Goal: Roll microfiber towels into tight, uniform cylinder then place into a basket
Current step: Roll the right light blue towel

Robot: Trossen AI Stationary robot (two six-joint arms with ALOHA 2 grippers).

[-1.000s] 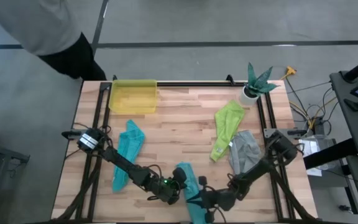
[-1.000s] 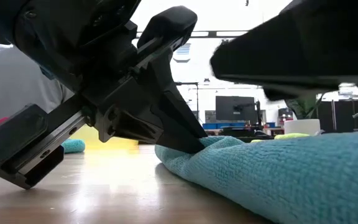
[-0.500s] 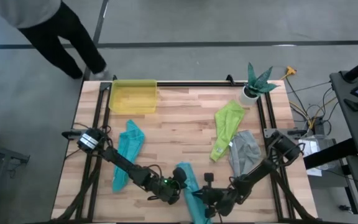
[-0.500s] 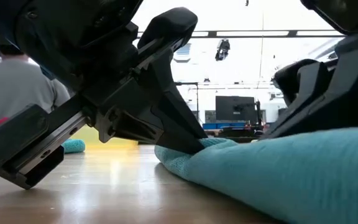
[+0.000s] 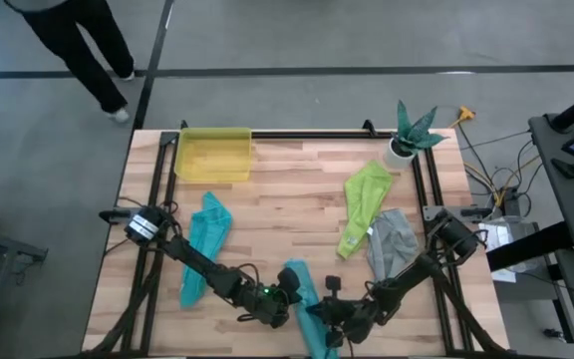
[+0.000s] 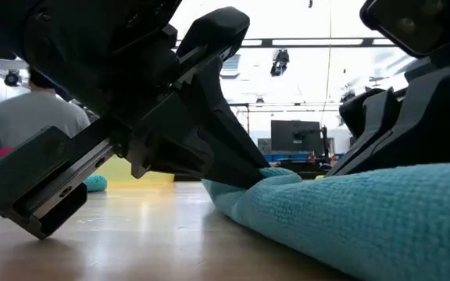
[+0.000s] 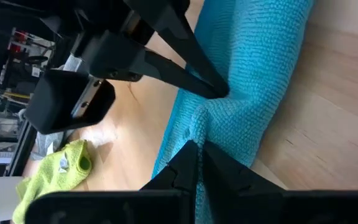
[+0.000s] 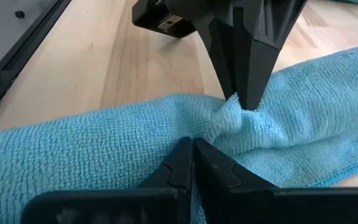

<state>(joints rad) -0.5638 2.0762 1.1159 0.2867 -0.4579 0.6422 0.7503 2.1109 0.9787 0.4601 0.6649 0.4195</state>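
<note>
Light blue towel [image 5: 302,294] on wood table [image 5: 287,189], pinched by left hand [image 5: 289,295] & right hand [image 5: 319,311]; person [image 5: 78,40] nearby.

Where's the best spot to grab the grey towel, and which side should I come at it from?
Probably the grey towel is best taken at its end nearest the plant, coming straight down from above. It lies crumpled and flat on the table, and that end looks free, while its long edge touches the green towel. A side approach from there would likely drag the green towel along.
</note>
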